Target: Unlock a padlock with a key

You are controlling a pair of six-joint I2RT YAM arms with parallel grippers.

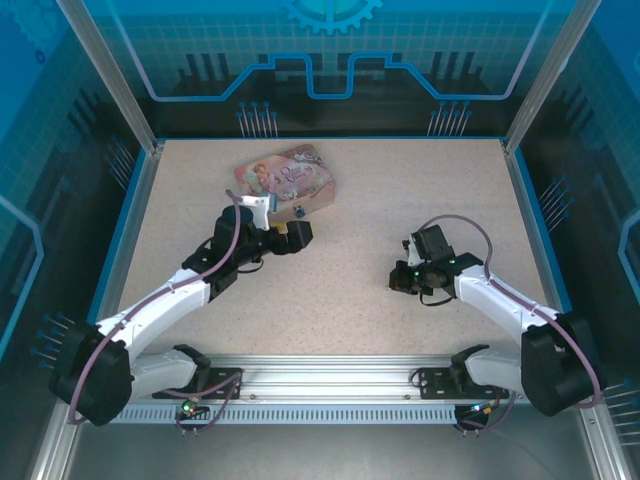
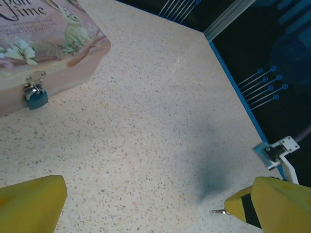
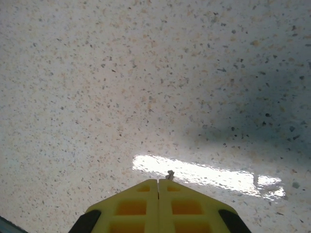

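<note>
A speckled beige table [image 1: 400, 200] carried the scene, edged in blue along its sides and far end. A pink illustrated tin [image 1: 285, 180] lay flat on its far left part, well apart from the bare middle and right, where soft shadows and a bright glare patch [image 3: 204, 174] marked the surface.

padlock [image 2: 36, 96]: tiny, teal-looking body, silvery shackle; hung from clasp on side wall of pink tin [image 2: 58, 53], body low against wall, near bench [image 2: 160, 121].
key [image 3: 170, 174]: small metallic tip poked out between shut jaws of right gripper [image 3: 158, 184], just above bench; rest hidden.
</note>
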